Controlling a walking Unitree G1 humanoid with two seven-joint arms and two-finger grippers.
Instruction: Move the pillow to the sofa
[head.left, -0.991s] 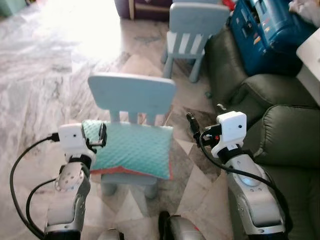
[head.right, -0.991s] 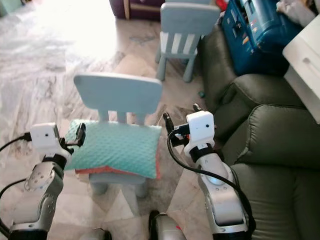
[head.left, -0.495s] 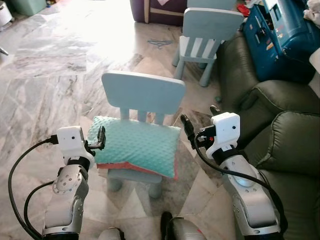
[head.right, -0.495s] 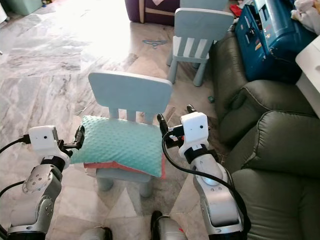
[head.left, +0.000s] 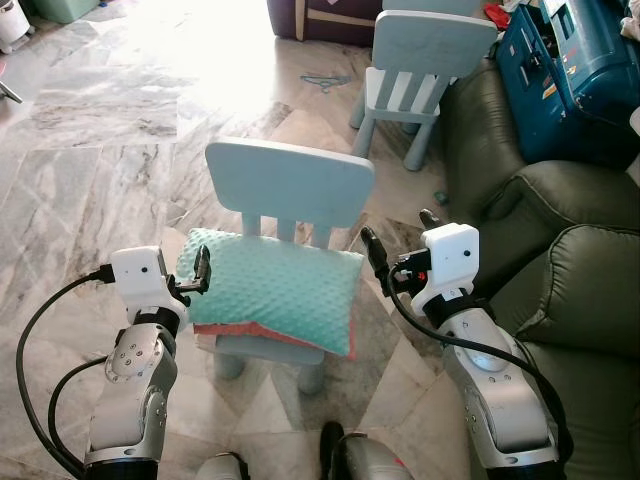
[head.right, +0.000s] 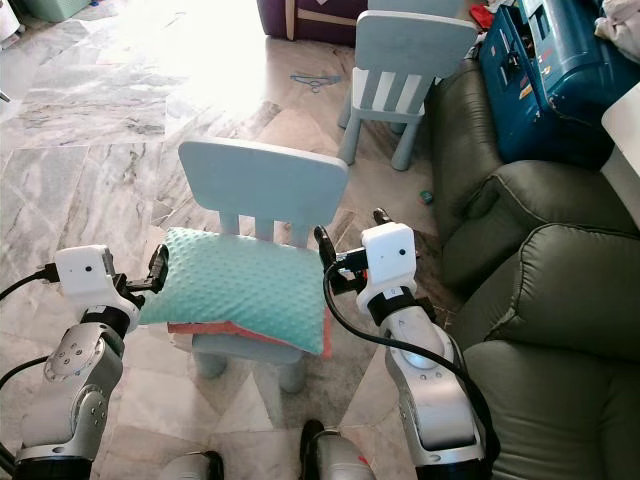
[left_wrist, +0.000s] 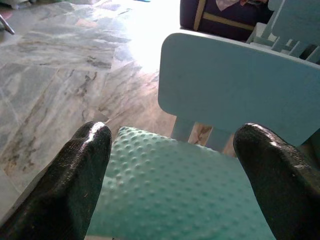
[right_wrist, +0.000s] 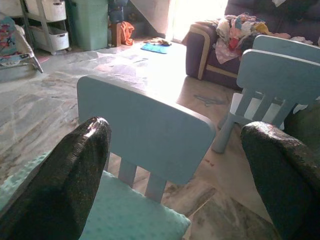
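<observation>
A teal dotted pillow (head.left: 272, 290) with a coral underside lies on the seat of a small light-blue chair (head.left: 290, 185) in front of me. My left gripper (head.left: 201, 270) hovers at the pillow's left end, fingers open, with the pillow (left_wrist: 180, 190) between and below them. At the pillow's right end my right gripper (head.left: 398, 240) is open, its fingertips (head.left: 368, 243) just off the corner. The dark green sofa (head.left: 570, 290) fills the right side.
A second light-blue chair (head.left: 425, 45) stands farther back. A blue case (head.left: 575, 70) rests on the sofa's far end. A purple pouffe (right_wrist: 210, 47) piled with clothes sits beyond. Marble floor (head.left: 90, 150) spreads open to the left.
The head camera has shifted a little to the left, so the whole scene sits farther right. Both grippers keep their places at the pillow's ends, still open.
</observation>
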